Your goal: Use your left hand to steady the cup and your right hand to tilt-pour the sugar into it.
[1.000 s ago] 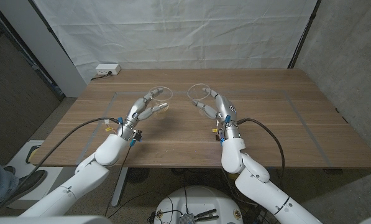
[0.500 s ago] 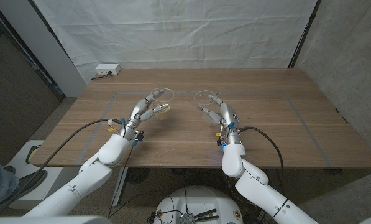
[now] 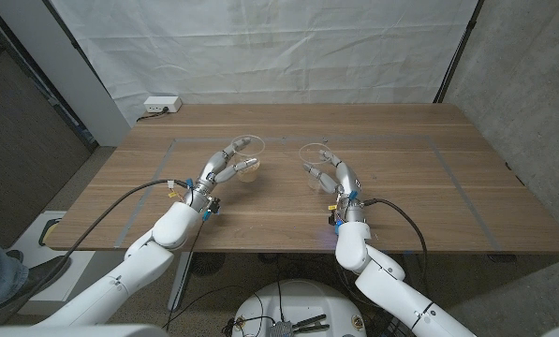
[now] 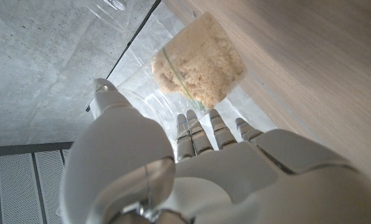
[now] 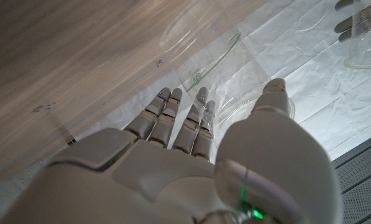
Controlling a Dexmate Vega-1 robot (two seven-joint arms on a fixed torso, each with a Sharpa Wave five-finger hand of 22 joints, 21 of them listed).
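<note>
A clear plastic cup with brown sugar [image 3: 246, 165] in its bottom is on the table left of centre, and my left hand [image 3: 225, 165] grips its side. In the left wrist view the sugar [image 4: 198, 61] fills the cup's base next to the wood, with my left hand [image 4: 191, 168] curled round the wall. An empty clear cup [image 3: 314, 156] is just right of centre, held by my right hand [image 3: 337, 175]. The right wrist view shows that empty cup [image 5: 201, 53] beyond my right hand [image 5: 185, 162], and the other cup [image 5: 365, 34] further off.
A white power strip [image 3: 161, 105] lies at the table's back left corner. Pale tape lines [image 3: 452, 178] mark a rectangle on the wooden table [image 3: 429, 201]. A white sheet hangs behind. A person's shoe [image 3: 34, 277] is on the floor at left.
My right hand has carried the empty cup to the right and nearer the table's front edge, away from the other cup. My left hand and its cup have shifted slightly to the right.
</note>
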